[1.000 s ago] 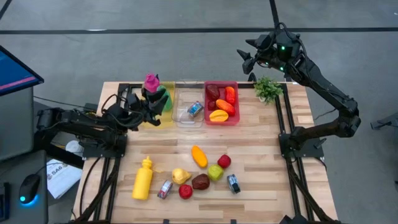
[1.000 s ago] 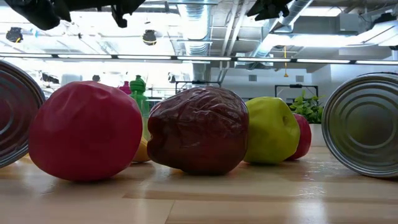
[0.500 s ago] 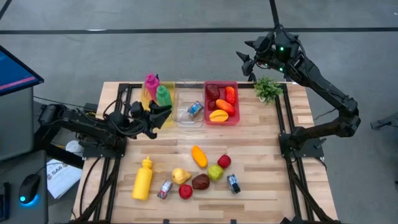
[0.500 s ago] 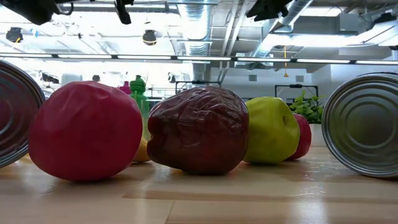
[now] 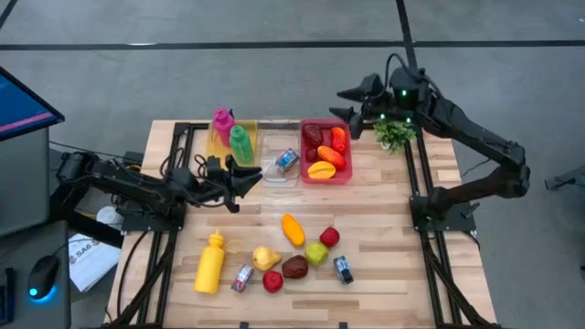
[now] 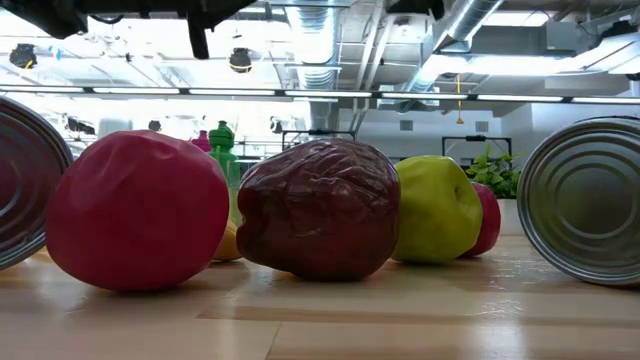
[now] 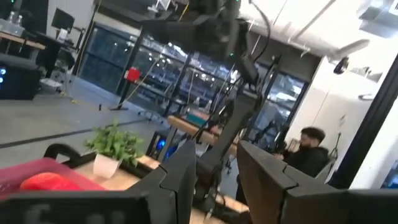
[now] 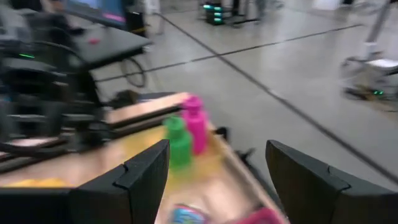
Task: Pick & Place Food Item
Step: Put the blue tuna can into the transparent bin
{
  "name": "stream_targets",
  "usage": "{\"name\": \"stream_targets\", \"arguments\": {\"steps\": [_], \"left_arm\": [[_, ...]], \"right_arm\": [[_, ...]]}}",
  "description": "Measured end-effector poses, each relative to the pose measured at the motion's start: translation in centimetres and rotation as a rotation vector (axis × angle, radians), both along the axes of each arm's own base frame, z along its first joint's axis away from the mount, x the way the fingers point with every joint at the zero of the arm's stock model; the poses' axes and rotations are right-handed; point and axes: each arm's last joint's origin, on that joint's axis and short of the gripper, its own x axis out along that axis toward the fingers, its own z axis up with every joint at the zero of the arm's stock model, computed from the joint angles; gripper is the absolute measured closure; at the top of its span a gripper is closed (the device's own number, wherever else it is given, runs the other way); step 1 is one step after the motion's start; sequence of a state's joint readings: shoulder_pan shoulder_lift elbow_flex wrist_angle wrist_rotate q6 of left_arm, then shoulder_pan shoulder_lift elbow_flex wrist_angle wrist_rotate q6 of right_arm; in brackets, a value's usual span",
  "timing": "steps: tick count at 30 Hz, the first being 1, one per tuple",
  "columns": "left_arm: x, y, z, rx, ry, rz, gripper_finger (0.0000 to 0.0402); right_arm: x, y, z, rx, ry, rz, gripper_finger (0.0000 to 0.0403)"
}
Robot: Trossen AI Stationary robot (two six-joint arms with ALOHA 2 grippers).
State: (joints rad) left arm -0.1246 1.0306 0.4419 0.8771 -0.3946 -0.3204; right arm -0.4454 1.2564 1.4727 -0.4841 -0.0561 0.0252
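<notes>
Loose food lies near the table's front: a yellow squeeze bottle (image 5: 210,262), an orange fruit (image 5: 292,228), a green apple (image 5: 316,253), a dark red fruit (image 5: 294,267), red fruits and two cans. At the back, a yellow bin (image 5: 219,151) holds an upright pink bottle (image 5: 222,122) and green bottle (image 5: 239,142). A clear bin (image 5: 274,169) holds a can, and a red bin (image 5: 345,164) holds fruit. My left gripper (image 5: 249,178) hovers open in front of the yellow and clear bins, holding nothing. My right gripper (image 5: 349,108) hangs open above the red bin's far right corner, holding nothing.
A small potted plant (image 5: 393,131) stands at the back right corner, close to my right arm. Black frame rails run along both table sides. A monitor (image 5: 23,105) and a mouse sit off the table's left. A person (image 7: 308,149) sits in the room beyond.
My left gripper has drawn away from the bottles in the yellow bin, toward the table's near edge and to the right, and has sunk a little. My right gripper has swung from beyond the far edge toward the left, over the red bin's corner. The bottles stay upright.
</notes>
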Motion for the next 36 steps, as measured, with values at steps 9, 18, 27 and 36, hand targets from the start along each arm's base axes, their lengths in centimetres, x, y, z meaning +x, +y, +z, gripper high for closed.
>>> {"name": "stream_targets", "arguments": {"steps": [9, 18, 27, 36], "left_arm": [[0.3, 0.0, -1.3, 0.019, 0.136, -0.007, 0.0290], [0.3, 0.0, -1.3, 0.020, 0.143, -0.007, 0.0290], [0.3, 0.0, -1.3, 0.020, 0.143, -0.007, 0.0289], [0.3, 0.0, -1.3, -0.173, 0.088, -0.047, 0.0289]], "right_arm": [[2.2, 5.5, -0.2, 0.154, -0.036, 0.183, 0.0143], [2.7, 11.2, -0.2, 0.176, -0.026, 0.393, 0.0143], [2.6, 12.7, -0.7, 0.087, 0.045, 0.474, 0.0143], [3.5, 12.3, -2.8, 0.016, 0.049, 0.478, 0.0143]]}}
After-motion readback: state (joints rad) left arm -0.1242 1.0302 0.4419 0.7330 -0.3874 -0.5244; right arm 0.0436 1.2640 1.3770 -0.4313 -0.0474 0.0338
